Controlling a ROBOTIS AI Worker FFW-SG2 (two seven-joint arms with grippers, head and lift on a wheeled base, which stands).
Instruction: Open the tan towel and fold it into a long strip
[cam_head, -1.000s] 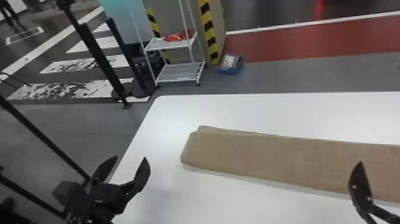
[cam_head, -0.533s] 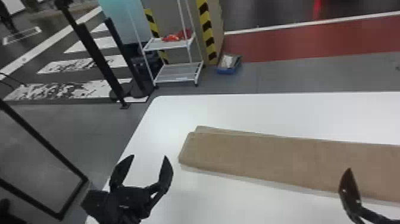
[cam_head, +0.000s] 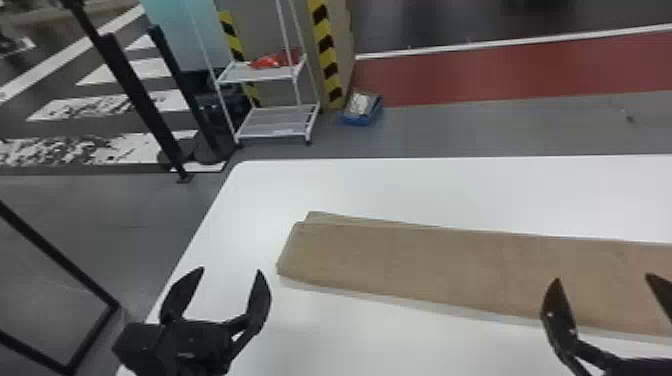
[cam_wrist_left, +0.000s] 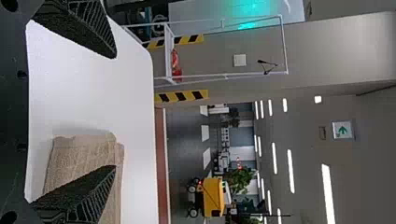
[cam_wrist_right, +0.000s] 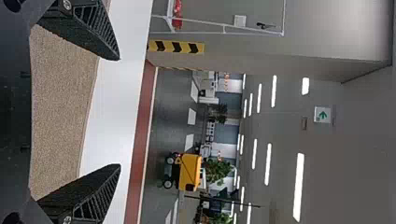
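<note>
A tan towel (cam_head: 430, 265) lies flat on the white table as a long folded strip, its layers slightly offset at the left end; it runs off the head view's right edge. My left gripper (cam_head: 225, 285) is open left of that end, nearer the near side, holding nothing. In the left wrist view, the left gripper (cam_wrist_left: 115, 112) has its fingers wide apart, with the towel (cam_wrist_left: 84, 154) beyond one of them. My right gripper (cam_head: 607, 280) stands open over the strip's near edge at the right. The right wrist view shows the right gripper (cam_wrist_right: 119, 112) spread, the towel (cam_wrist_right: 60, 107) behind its fingers.
The white table's (cam_head: 450, 190) left edge runs beside my left gripper. Beyond the table are a white wire shelf (cam_head: 277, 120), a blue box (cam_head: 361, 110) on the floor and black posts (cam_head: 137, 100). A black frame (cam_head: 60, 265) stands left of the table.
My left gripper has moved right, toward the towel's left end. The right gripper has shifted slightly left, bringing its second finger into the head view. The towel lies the same.
</note>
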